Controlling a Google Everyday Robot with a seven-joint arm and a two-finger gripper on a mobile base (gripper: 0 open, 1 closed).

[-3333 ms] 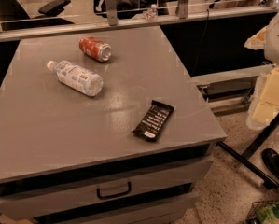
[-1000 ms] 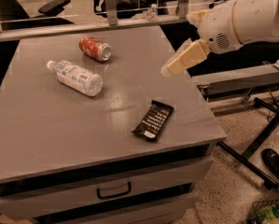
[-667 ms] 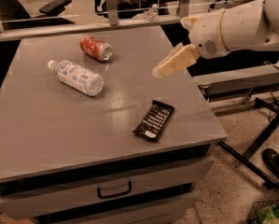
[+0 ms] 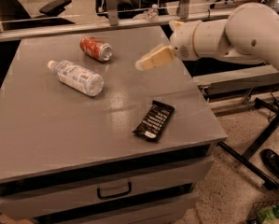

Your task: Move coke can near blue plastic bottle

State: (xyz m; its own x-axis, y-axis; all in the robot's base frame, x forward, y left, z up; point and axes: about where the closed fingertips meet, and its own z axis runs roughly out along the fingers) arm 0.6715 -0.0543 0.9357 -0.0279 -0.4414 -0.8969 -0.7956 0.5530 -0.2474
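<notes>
I judge the task to be at its very start: the reach is under way and nothing has been gripped. The coke can [image 4: 96, 48] lies on its side on the far part of the counter [image 4: 45, 129], its silver end turned toward the right and the near edge. The blue plastic bottle [image 4: 77, 77] also lies on its side, nearer the front and a little to the left of the can, with its white cap pointing to the far left. The 2 are apart, with a strip of bare grey top between them, so the can is not yet set where I would call it near the bottle.

My gripper [image 4: 150, 59] hangs above the counter to the right of the can, near it but not touching, at the end of my white arm [image 4: 232, 31], which comes in from the right side. It points toward the can. My jaws are parted wide. They carry nothing of the task, since the can rests on the surface.

A dark snack wrapper [image 4: 153, 120] lies flat toward the front right, well apart from both things and out of the way of the move.

What is left, as I reckon it, is nearly everything: close the gap to the can, take hold of it, carry it the short way toward the bottle, set it down beside the bottle and let go.
</notes>
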